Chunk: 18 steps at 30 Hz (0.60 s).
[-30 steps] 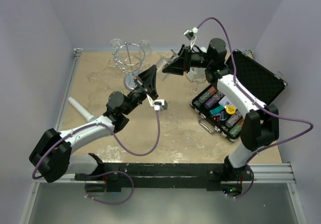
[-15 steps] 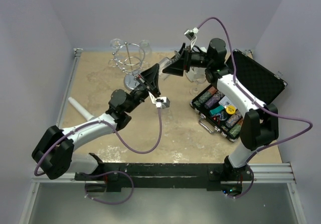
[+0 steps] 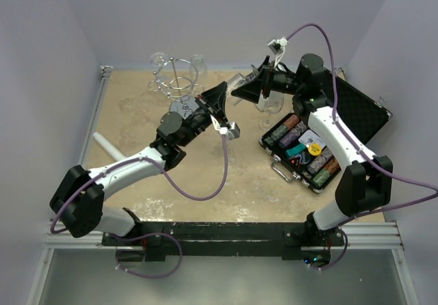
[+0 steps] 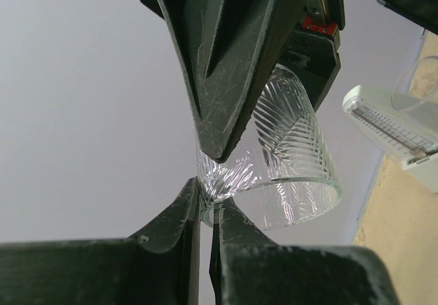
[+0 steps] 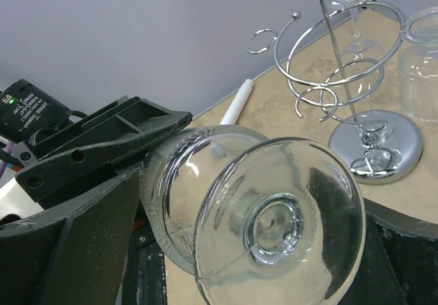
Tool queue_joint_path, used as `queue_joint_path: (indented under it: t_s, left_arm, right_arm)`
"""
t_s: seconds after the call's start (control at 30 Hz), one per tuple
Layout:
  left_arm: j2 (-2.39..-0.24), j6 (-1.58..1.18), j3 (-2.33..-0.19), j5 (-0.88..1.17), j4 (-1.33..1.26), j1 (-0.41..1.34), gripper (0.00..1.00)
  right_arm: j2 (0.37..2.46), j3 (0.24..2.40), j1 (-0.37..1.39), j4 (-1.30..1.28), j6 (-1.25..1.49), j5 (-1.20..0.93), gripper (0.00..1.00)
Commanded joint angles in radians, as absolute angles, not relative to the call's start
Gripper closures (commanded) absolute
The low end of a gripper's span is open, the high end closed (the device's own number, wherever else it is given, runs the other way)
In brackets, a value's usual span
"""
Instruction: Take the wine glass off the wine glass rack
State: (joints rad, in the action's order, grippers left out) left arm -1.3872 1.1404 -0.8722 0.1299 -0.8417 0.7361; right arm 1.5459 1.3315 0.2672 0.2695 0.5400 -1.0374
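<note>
A clear ribbed wine glass (image 4: 287, 161) hangs in the air on its side. My left gripper (image 4: 207, 206) is shut on its rim. In the top view the left gripper (image 3: 223, 93) meets the glass (image 3: 236, 83) right of the wine glass rack (image 3: 179, 83), a chrome wire stand with a disc base (image 5: 376, 144). My right gripper (image 3: 249, 89) is open. Its fingers (image 5: 89, 250) stand wide on either side of the glass's round foot (image 5: 280, 223), which faces the right wrist camera.
Two more glasses (image 3: 159, 60) (image 3: 198, 62) hang on the rack. An open black case of poker chips (image 3: 308, 148) lies at the right. A grey-white metronome (image 4: 397, 130) stands beyond the glass. A white cylinder (image 3: 109, 148) lies at the table's left.
My right gripper has opened and let go of the glass's stem end, and its arm has shifted right. The left gripper, still shut on the rim, has moved right and further from the rack.
</note>
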Motion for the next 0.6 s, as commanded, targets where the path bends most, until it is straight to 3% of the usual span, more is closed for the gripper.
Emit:
queue_joint_path:
  t_s: [0.0,0.3,0.47,0.57]
  left_arm:
    - [-1.362,1.039,-0.969,0.051,-0.933,0.719,1.00]
    - [-1.293,0.888,-1.032,0.147,-0.868,0.738,1.00]
    - [-1.289,0.910,-1.037,0.123,-0.864,0.742,1.00]
    - [-1.284,0.893,-1.043,0.100,-0.865,0.741,1.00]
  right_arm:
    - [1.513,1.298,0.264,0.284,0.403,-1.063,0.02]
    - [1.583,1.281,0.259,0.451,0.540,-1.222,0.02]
    - [1.654,1.229,0.256,0.796,0.899,-1.405,0.01]
    - [1.677,1.250,0.256,0.718,0.859,-1.419,0.01]
